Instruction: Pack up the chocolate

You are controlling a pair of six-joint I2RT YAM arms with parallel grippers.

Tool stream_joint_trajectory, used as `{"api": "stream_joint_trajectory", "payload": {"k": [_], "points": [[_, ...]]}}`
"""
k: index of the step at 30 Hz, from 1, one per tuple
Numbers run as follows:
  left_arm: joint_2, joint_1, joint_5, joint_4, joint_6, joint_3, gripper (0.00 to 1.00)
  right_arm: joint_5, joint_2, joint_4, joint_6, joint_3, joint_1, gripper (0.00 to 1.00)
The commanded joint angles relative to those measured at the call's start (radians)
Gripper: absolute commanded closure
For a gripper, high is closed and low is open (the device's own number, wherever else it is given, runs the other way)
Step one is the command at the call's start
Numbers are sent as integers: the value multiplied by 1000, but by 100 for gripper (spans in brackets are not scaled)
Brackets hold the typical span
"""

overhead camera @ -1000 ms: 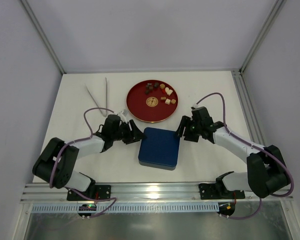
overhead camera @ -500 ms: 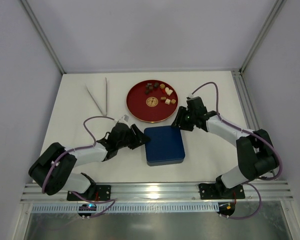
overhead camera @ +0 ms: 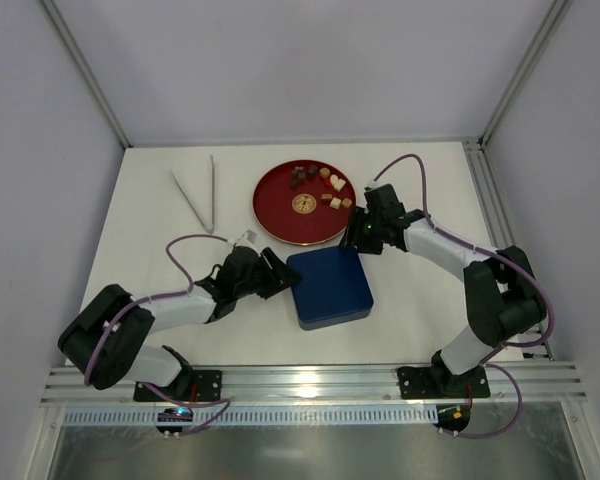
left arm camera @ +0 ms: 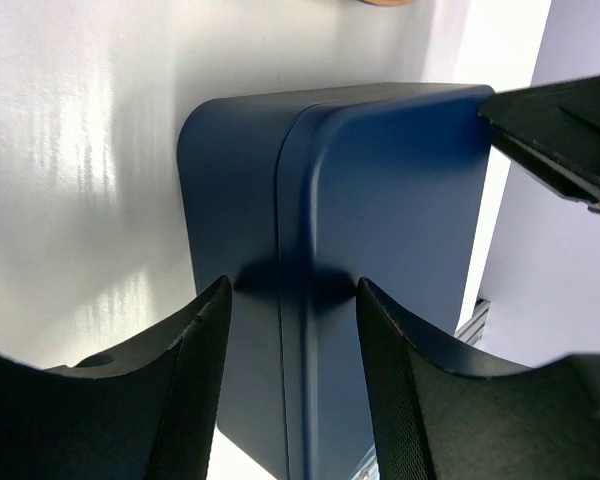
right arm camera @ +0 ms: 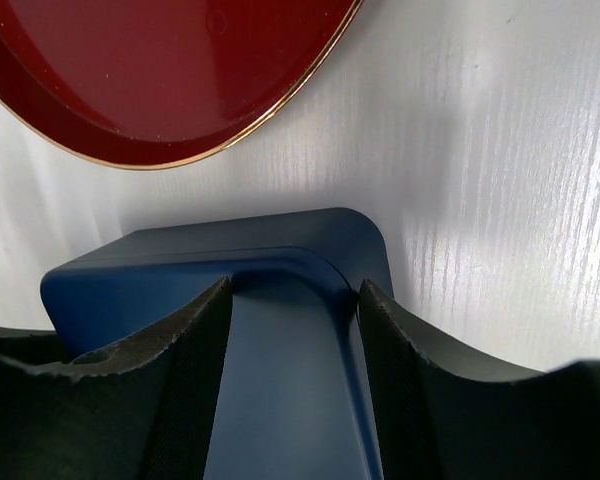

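Top external alone shows chocolate (overhead camera: 320, 186), left gripper (left arm camera: 292, 290), right gripper (right arm camera: 293, 287) both open against box (left arm camera: 380, 180)

This looks like a robotics lab test cell and not a home: the white table (overhead camera: 140, 225) stands inside a frame of bare aluminium posts (overhead camera: 87, 75), with plain pale walls (overhead camera: 300, 60) closing it behind and on both sides. Along the near edge of the table runs an aluminium rail (overhead camera: 310, 383), and two black-and-white robot arms (overhead camera: 170, 310) with purple cables (overhead camera: 406, 157) are bolted to it.
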Motion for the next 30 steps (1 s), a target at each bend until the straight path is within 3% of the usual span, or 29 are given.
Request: {"api": "stream_joint_trajectory", "payload": {"k": [1,20,30], "points": [[23,34,-45,-104,49,-19,48,-19,-2,-43,-19,43,23,44],[-24,81,-134,-258,213,147,44,3,-3,-52,-70,30,23,41],[86,99,-134,-338,267,210,57,3,-6,-48,-70,6,23,41]]}}
